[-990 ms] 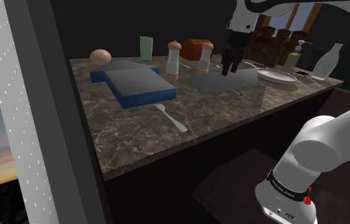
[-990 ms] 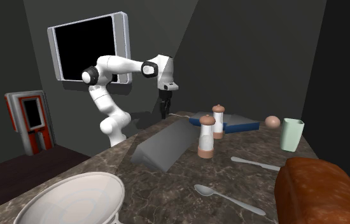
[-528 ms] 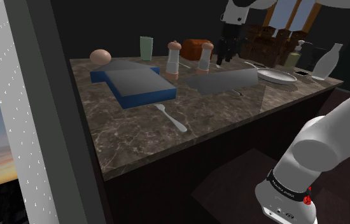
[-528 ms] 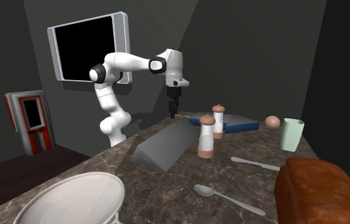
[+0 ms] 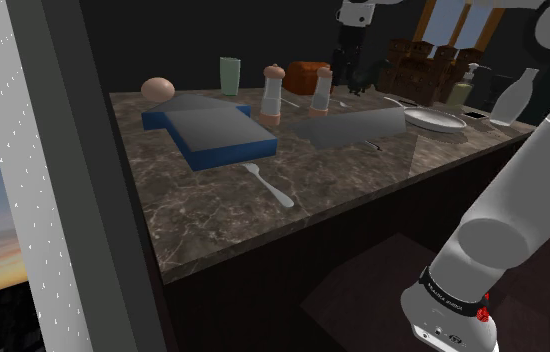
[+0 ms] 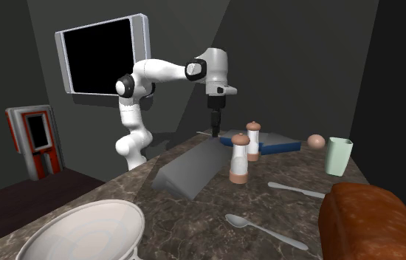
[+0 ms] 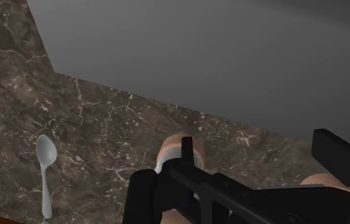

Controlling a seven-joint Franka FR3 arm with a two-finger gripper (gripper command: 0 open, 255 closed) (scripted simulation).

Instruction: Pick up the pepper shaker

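Two alike shakers, each white with a tan cap and base, stand on the dark marble counter (image 5: 363, 180). One shaker (image 5: 273, 95) (image 6: 253, 140) is by the blue board, the other (image 5: 322, 90) (image 6: 240, 157) is beside the grey wedge. I cannot tell which holds pepper. My black gripper (image 5: 344, 88) (image 6: 215, 131) hangs above the counter close to them, touching neither. In the wrist view the gripper (image 7: 237, 167) stands open. One tan cap (image 7: 180, 149) shows by one finger and the other cap (image 7: 323, 181) by the second finger.
A grey wedge (image 5: 348, 125) (image 6: 190, 170) lies beside the shakers, and a blue board (image 5: 213, 135) sits toward the shoulder view's left. An egg (image 5: 158, 88), a cup (image 5: 229, 75), a bread loaf (image 5: 306, 73), spoons (image 5: 268, 185) (image 7: 45, 172), a shallow bowl (image 5: 433, 120) and bottles (image 5: 516, 98) share the counter.
The arm swung toward the shoulder view's left and rose a little, bringing the gripper from over the wedge to beside the shakers. The fingers stayed apart.
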